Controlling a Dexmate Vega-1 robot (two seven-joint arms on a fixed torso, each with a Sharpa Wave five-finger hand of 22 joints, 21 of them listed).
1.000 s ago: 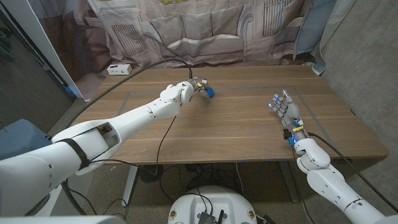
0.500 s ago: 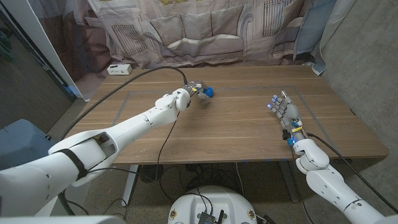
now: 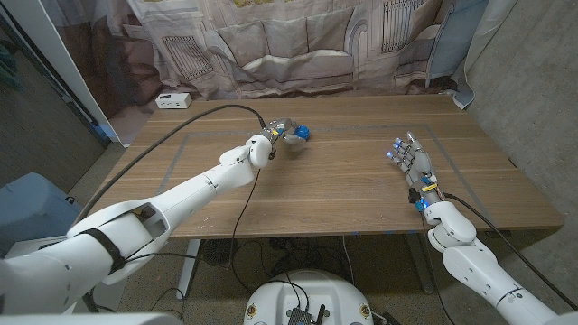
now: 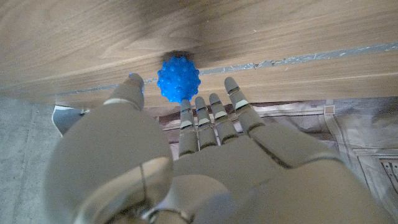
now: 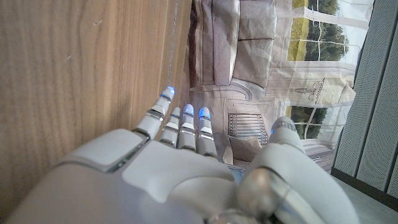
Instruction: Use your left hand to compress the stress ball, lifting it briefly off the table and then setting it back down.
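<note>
On the wooden table (image 3: 343, 181), toward its far side and just short of the grey tape line (image 3: 361, 132) that runs across the boards, sits the small blue knobbly rubber stress ball (image 3: 302, 134). The robot's white left hand (image 3: 275, 134) is right beside the ball, on the side nearer the robot's left, with its fingers extended toward the ball. In the left wrist view, the ball (image 4: 178, 78) lies just beyond the fingertips (image 4: 231, 84), between the thumb and the other fingers, which are spread apart; whether any fingertip touches the ball cannot be told. The ball rests on the wood, with a dark shadow at its contact with the table. It is nearly round, so it shows no clear long axis and no pointing direction, only a coat of short bumps all over. Well apart from the ball, toward the table's right edge, the robot's white right hand (image 3: 412, 161) stands with its fingers straight, slightly apart and reaching away from the robot, gripping nothing; its blue-lit fingertips (image 5: 185, 110) show in the right wrist view.
</note>
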